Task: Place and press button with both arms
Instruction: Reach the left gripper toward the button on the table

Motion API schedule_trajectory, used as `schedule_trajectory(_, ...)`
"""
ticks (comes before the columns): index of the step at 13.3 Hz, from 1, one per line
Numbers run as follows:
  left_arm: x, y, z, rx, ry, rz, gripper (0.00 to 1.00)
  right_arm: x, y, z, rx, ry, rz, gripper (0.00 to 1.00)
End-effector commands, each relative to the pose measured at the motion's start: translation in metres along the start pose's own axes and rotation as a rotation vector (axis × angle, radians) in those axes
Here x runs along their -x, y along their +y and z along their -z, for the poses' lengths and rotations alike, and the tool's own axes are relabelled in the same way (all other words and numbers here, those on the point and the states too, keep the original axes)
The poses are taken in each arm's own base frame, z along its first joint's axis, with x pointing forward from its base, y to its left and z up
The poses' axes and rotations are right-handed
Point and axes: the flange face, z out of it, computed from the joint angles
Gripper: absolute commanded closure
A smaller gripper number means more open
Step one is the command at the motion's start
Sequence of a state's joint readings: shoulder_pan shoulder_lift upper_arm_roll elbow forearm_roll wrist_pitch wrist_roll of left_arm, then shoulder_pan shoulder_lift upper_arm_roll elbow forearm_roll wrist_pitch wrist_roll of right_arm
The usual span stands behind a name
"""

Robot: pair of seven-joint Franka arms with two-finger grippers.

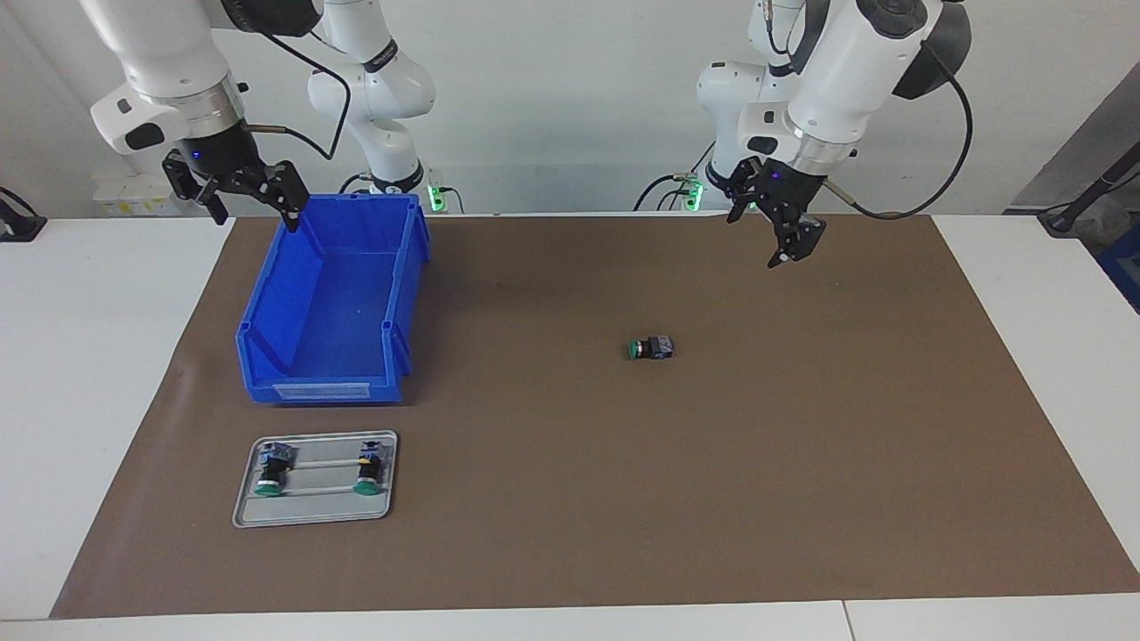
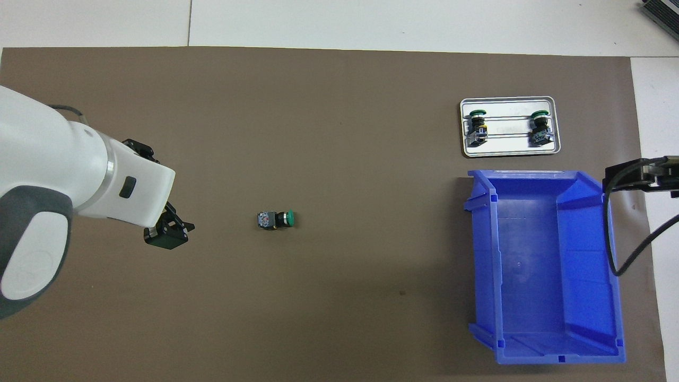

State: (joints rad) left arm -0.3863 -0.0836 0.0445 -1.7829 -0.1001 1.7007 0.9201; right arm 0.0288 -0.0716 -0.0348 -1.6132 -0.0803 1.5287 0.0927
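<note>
Button [image 1: 649, 348], green cap, lies on its side on the mat, off to the side of the raised left gripper [image 1: 782, 233], whose fingers stand apart. Right gripper [image 1: 239, 190], fingers apart, hangs over the blue bin's [image 1: 331, 307] corner. No legible writing.

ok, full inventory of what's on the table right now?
loose button: 1, green cap, black body, on its side mid-mat
tray buttons: 2, green caps, on the tray
tray: 1, grey metal, farther from the robots than the bin
bin: 1, blue, empty, toward the right arm's end
mat: 1, brown, covers the table
left end effector: open, raised over the mat, empty
right end effector: open, raised by the bin's rim, empty
</note>
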Motion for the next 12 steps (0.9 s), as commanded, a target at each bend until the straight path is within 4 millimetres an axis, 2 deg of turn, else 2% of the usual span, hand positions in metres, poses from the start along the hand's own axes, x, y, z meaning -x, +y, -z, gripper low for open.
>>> schedule_trajectory(1, -0.010, 0.023, -0.009, -0.021, 0.033, -0.127, 0.00, 0.002, 0.005, 0.007, -0.019, 0.003, 0.043, 0.00)
schedule_trajectory(4, -0.030, 0.032, -0.035, -0.038, 0.044, -0.164, 0.00, 0.002, 0.003, 0.007, -0.042, 0.005, 0.046, 0.00)
schedule_trajectory(7, -0.038, 0.033, -0.073, -0.062, 0.058, -0.177, 0.00, 0.002, 0.000, 0.004, -0.068, 0.003, 0.047, 0.00)
schedule_trajectory(10, -0.058, 0.038, -0.112, -0.097, 0.080, -0.197, 0.02, 0.002, -0.001, 0.002, -0.071, 0.005, 0.046, 0.00)
schedule_trajectory(12, -0.059, 0.038, -0.134, -0.101, 0.079, -0.199, 0.00, 0.005, -0.006, 0.005, -0.071, 0.005, 0.054, 0.00)
